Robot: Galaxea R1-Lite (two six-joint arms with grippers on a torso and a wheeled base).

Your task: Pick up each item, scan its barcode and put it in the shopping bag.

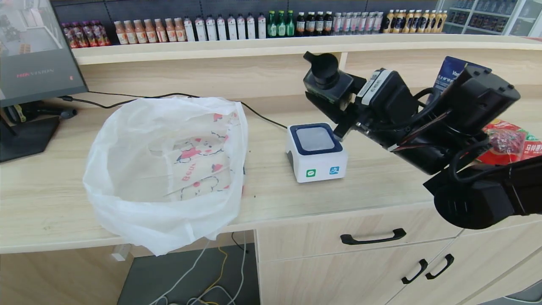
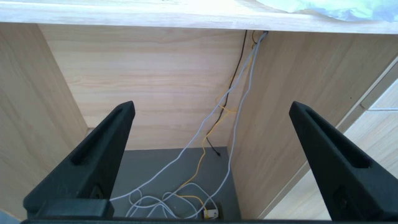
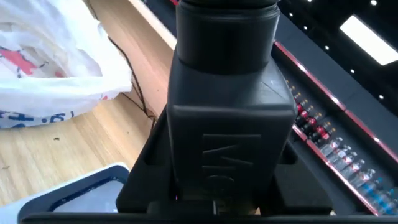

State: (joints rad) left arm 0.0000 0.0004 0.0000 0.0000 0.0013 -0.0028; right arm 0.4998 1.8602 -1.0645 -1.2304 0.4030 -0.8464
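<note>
A black square-bodied bottle (image 1: pixel 328 82) with a round cap hangs in the air just right of and above the white barcode scanner (image 1: pixel 315 150), and my right gripper (image 1: pixel 338 101) is shut on it. In the right wrist view the bottle (image 3: pixel 230 118) stands close before the camera, with the scanner's blue-rimmed window (image 3: pixel 81 193) and the bag (image 3: pixel 50 68) beyond it. The white plastic shopping bag (image 1: pixel 169 169) lies open on the counter to the left of the scanner. My left gripper (image 2: pixel 211 112) is below the counter top, open, with nothing between its fingers.
A red snack packet (image 1: pixel 508 142) and a blue packet (image 1: pixel 455 72) lie on the counter behind the right arm. A monitor (image 1: pixel 34 51) stands far left. Bottles line the back shelf (image 1: pixel 254 25). Drawer handles (image 1: pixel 372 237) sit below; cables (image 2: pixel 205 155) hang under the counter.
</note>
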